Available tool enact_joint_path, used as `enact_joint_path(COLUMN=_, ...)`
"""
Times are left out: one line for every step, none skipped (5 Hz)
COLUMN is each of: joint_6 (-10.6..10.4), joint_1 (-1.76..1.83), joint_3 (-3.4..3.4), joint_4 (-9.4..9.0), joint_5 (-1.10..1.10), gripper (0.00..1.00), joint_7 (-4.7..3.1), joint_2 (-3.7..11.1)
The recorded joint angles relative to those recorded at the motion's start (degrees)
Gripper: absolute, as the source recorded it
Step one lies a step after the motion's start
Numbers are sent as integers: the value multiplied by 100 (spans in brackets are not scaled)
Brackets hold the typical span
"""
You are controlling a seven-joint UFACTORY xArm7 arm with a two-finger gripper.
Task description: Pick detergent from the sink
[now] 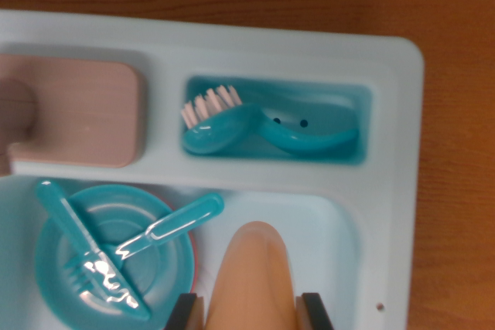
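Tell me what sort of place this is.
Likely a toy kitchen sink set on a wooden table: a pale blue plastic sink unit, a teal scrubbing brush in its compartment, and toy cutlery on a plate.

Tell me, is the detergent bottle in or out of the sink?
Out. The detergent bottle is held in the gripper, above the sink basin. The fingers flank it at the wrist view's bottom.

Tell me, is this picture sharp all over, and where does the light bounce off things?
In the wrist view, the whole picture is slightly soft; the peach detergent bottle nearest the lens is blurriest, its edges smeared between the gripper fingers. Glare shows as white patches on the teal knife and fork in the bowl. The brush sits in a shadowed recess of the sink.
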Motion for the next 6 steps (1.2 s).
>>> enact_joint_path(joint_6=269, joint_1=2, joint_3=-4, joint_4=182, joint_5=-20, gripper=100, joint_7=18, joint_2=-88)
enact_joint_path(joint_6=269, joint_1=2, joint_3=-4, joint_4=182, joint_5=-20, gripper=100, joint_7=18, joint_2=-88)
enact_joint_path(joint_6=527, joint_1=5, joint_3=-9, joint_4=357, joint_5=-40, gripper=100, joint_7=36, joint_2=-172)
enact_joint_path(joint_6=527, joint_1=5, joint_3=-9, joint_4=357, joint_5=-40, gripper=100, joint_7=36, joint_2=-172)
enact_joint_path(joint_6=765, joint_1=7, joint_3=-12, joint_4=520, joint_5=-58, gripper=100, joint_7=52, joint_2=-250)
enact_joint_path(joint_6=765, joint_1=7, joint_3=-12, joint_4=520, joint_5=-58, gripper=100, joint_7=52, joint_2=-250)
